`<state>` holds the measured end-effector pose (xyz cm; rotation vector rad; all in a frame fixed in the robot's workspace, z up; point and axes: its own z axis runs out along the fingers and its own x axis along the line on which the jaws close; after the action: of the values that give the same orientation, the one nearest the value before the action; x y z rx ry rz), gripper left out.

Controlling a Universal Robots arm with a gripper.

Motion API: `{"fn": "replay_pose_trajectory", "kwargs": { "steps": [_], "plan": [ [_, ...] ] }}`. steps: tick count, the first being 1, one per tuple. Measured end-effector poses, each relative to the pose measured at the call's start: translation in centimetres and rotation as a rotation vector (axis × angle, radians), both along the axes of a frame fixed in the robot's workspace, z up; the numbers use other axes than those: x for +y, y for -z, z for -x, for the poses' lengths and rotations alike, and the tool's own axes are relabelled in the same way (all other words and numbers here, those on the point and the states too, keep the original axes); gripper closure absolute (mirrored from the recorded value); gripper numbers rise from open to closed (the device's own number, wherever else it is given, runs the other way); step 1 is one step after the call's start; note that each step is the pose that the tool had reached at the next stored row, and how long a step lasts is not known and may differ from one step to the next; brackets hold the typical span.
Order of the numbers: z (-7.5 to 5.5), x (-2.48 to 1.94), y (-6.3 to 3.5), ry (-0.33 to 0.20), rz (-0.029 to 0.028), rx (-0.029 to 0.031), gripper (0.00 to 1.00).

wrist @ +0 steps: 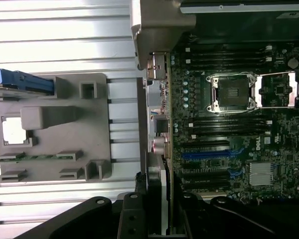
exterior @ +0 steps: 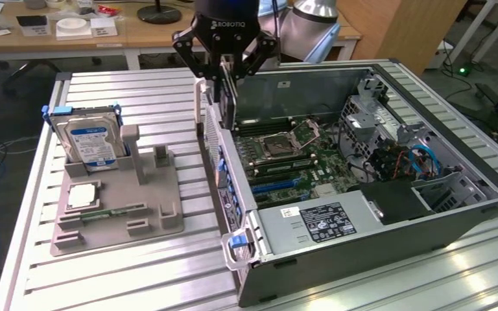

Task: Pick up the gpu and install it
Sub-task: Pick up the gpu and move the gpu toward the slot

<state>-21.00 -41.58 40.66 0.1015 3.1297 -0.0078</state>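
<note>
1. The thin, flat, black gpu card with a silvery metal edge [exterior: 229, 103] is gripped standing up by the black gripper [exterior: 225, 74]. Its fingers are partly closed on the card.
2. The card is held above the open grey computer case [exterior: 362, 259], just over its back wall. The green motherboard [exterior: 318, 155] is seen below it.
3. The step in hand seems to be bringing the card over a long blue slot [wrist: 204, 155].
4. To do this well, the card should be held straight up and lined up along the slot.
5. The back wall should not be bumped.
6. The grey holder tray [exterior: 128, 188] with the boxy silver hard drive [exterior: 93, 146] is well apart and need not be touched.
</note>
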Motion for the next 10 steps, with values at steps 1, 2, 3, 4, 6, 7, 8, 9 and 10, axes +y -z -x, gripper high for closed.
{"fn": "replay_pose_trajectory", "kwargs": {
  "steps": [1, 2, 3, 4, 6, 7, 8, 9, 10],
  "plan": [
    [-0.2, 0.00, 0.00, 0.000, 0.0000, 0.0000, 0.72],
    [-0.3, 0.00, 0.00, 0.000, 0.0000, 0.0000, 0.72],
    [-0.4, 0.00, 0.01, 0.000, 0.0000, 0.0000, 0.72],
    [-0.6, 0.00, 0.01, 0.000, 0.0000, 0.0000, 0.72],
    [-0.8, 0.00, 0.01, 0.000, 0.0000, 0.0000, 0.72],
    [-0.9, 0.00, 0.01, 0.000, 0.0000, 0.0000, 0.72],
    [-1.1, 0.00, 0.01, 0.000, 0.0000, 0.0000, 0.72],
    [-1.2, 0.00, 0.02, 0.000, 0.0000, 0.0000, 0.72],
    [-1.3, 0.00, 0.02, 0.000, 0.0000, 0.0000, 0.72]
  ]
}}
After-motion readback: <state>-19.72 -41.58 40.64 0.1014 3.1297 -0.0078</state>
